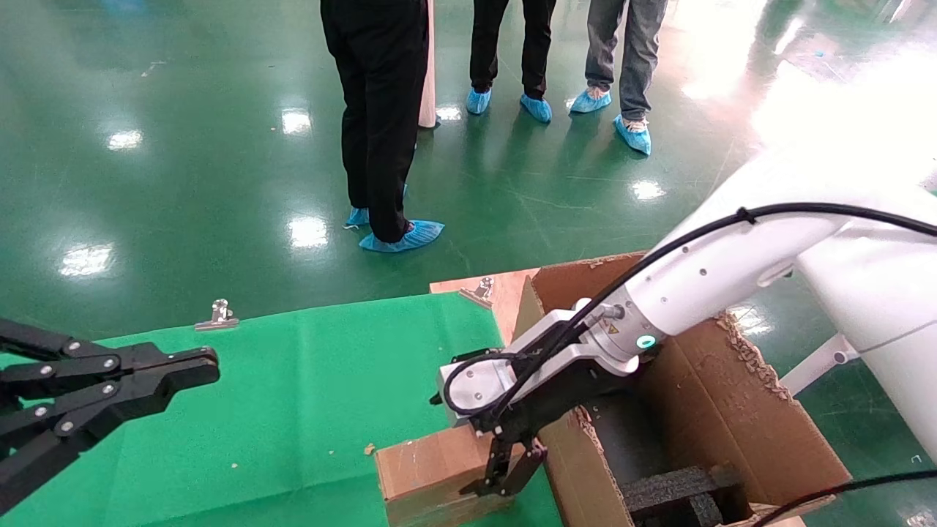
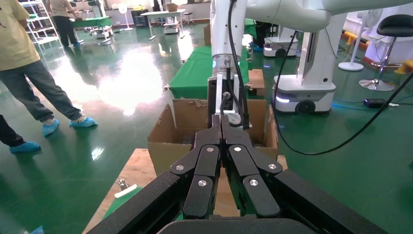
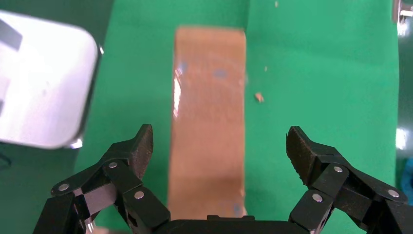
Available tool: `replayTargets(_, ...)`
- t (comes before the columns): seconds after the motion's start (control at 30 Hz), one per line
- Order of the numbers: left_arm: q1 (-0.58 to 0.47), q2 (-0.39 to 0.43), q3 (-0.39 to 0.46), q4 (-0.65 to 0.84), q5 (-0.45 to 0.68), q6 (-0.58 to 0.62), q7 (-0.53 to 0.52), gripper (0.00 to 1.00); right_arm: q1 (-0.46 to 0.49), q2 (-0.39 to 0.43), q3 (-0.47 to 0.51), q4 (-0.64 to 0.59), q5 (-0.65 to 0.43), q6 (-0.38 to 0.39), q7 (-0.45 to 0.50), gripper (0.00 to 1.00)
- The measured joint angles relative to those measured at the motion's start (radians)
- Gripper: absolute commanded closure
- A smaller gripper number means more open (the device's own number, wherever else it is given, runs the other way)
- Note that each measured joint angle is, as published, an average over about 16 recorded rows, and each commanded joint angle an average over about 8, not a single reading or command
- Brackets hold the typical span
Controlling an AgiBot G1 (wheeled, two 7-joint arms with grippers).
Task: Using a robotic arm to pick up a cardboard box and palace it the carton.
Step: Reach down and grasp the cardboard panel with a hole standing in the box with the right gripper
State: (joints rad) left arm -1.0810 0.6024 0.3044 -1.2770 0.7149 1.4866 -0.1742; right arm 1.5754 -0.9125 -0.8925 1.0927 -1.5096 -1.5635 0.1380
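The small brown cardboard box (image 1: 428,476) lies on the green cloth beside the carton's near wall. My right gripper (image 1: 509,468), on the white arm (image 1: 732,256), hangs just above the box's right end, pointing down. In the right wrist view the right gripper (image 3: 219,141) is open, its fingers (image 3: 139,148) standing apart on either side of the box (image 3: 209,112) without touching it. The large carton (image 1: 732,410) with ragged flaps and black foam blocks (image 1: 681,487) stands at the right. My left gripper (image 1: 190,369) is shut and empty, parked over the cloth at the far left; it also shows in the left wrist view (image 2: 221,119).
The green cloth (image 1: 293,395) covers the table, held by metal clips (image 1: 218,315) (image 1: 479,290). A bare wooden board edge (image 1: 505,293) sits next to the carton. Several people in blue shoe covers (image 1: 381,110) stand on the green floor beyond the table.
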Motion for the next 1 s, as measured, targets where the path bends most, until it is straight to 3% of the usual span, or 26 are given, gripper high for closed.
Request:
replayTargets(0.03, 0.0, 0.0, 0.0, 0.0, 0.0, 0.0, 0.0, 0.95, 0.006, -0.006, -0.009, -0.002, -0.009, -0.001, -0.003, 0.0)
replayTargets(0.27, 0.0, 0.0, 0.0, 0.0, 0.0, 0.0, 0.0, 0.08, 0.036, -0.035, -0.06, -0.016, -0.049, -0.004, -0.016, 0.0)
replayTargets(0.3, 0.0, 0.0, 0.0, 0.0, 0.0, 0.0, 0.0, 0.0, 0.039, -0.038, -0.064, -0.017, -0.051, -0.005, -0.018, 0.0)
replayTargets(0.57, 0.0, 0.0, 0.0, 0.0, 0.001, -0.001, 0.0, 0.0, 0.049, -0.048, -0.082, -0.021, -0.06, -0.01, -0.023, 0.97)
replayTargets(0.6, 0.0, 0.0, 0.0, 0.0, 0.001, -0.001, 0.0, 0.0, 0.049, -0.048, -0.083, -0.021, -0.06, -0.01, -0.023, 1.0)
replayTargets(1.0, 0.0, 0.0, 0.0, 0.0, 0.0, -0.001, 0.0, 0.0, 0.045, -0.044, -0.074, -0.019, -0.056, -0.009, -0.023, 1.0)
